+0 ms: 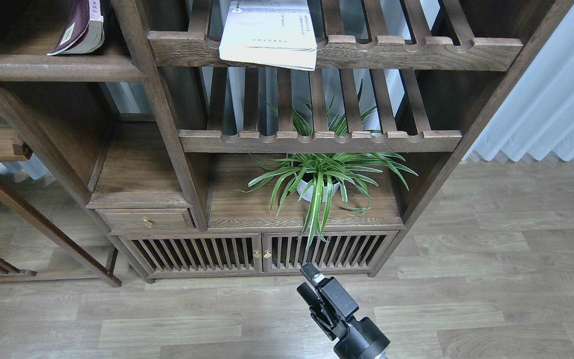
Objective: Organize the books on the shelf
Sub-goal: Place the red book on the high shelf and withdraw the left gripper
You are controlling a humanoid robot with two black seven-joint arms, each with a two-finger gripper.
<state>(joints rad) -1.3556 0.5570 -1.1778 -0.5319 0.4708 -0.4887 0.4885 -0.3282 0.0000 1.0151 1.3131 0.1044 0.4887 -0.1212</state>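
The dark maroon book leans on the solid dark-brown shelf at the top left, its page edge facing me. The white book lies flat on the upper slatted shelf and overhangs the notched front rail. The red book is out of view. My right gripper is low in the middle over the floor, in front of the cabinet doors, empty, with its two fingers apart. My left gripper is out of view.
A spider plant in a white pot stands on the low board under a second slatted shelf. A small drawer and slatted cabinet doors sit below. A white curtain hangs at the right.
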